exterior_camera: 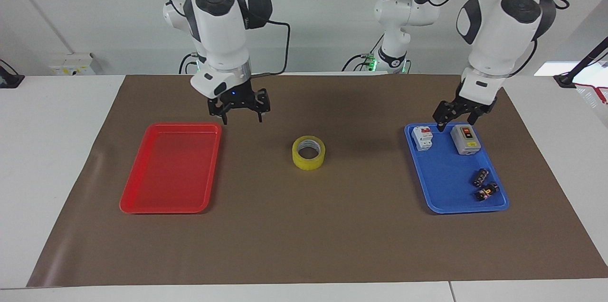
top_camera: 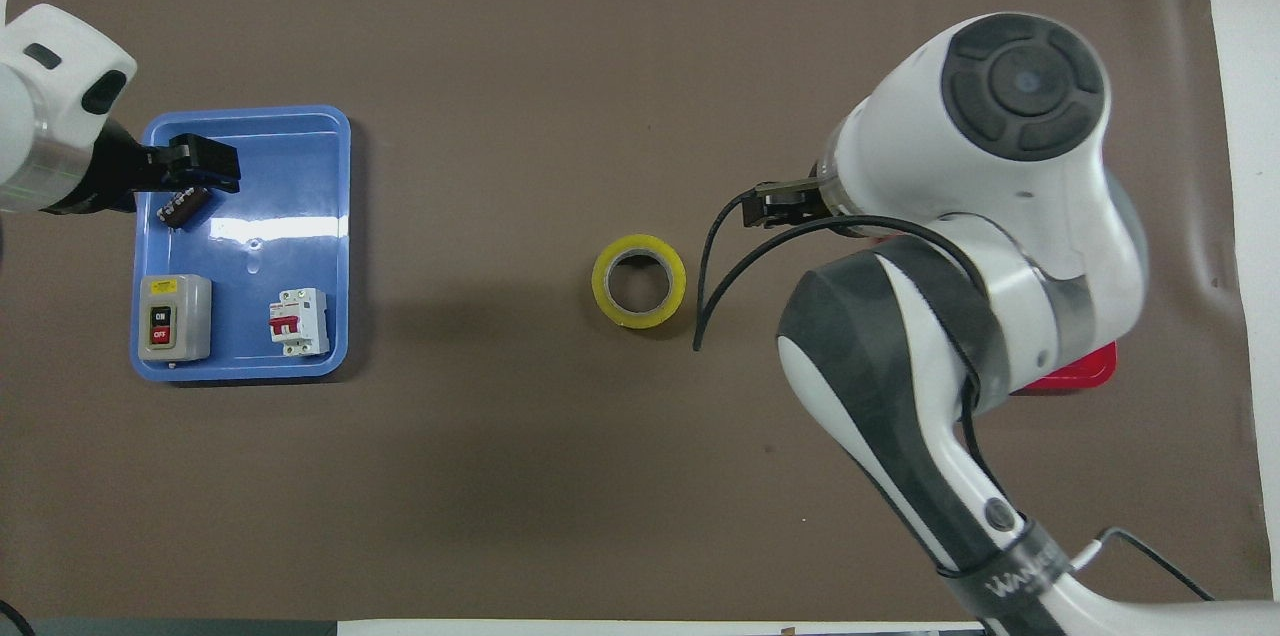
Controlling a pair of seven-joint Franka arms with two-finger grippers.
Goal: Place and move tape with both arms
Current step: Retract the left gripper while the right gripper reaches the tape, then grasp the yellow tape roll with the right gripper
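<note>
The right gripper [exterior_camera: 240, 113], black and angular, hangs with its fingers spread wide and empty over the brown paper mat [exterior_camera: 304, 245], beside the corner of the glossy red tray [exterior_camera: 166, 169]. The left gripper [exterior_camera: 458, 113], likewise spread and empty, hovers above the shiny blue tray [exterior_camera: 444, 183], well clear of a white breaker [exterior_camera: 422, 137] and a grey switch box [exterior_camera: 465, 139]; it touches neither. The tape [exterior_camera: 308, 152], a translucent yellow ring with a white core, lies flat on the mat between the trays, apart from both grippers.
</note>
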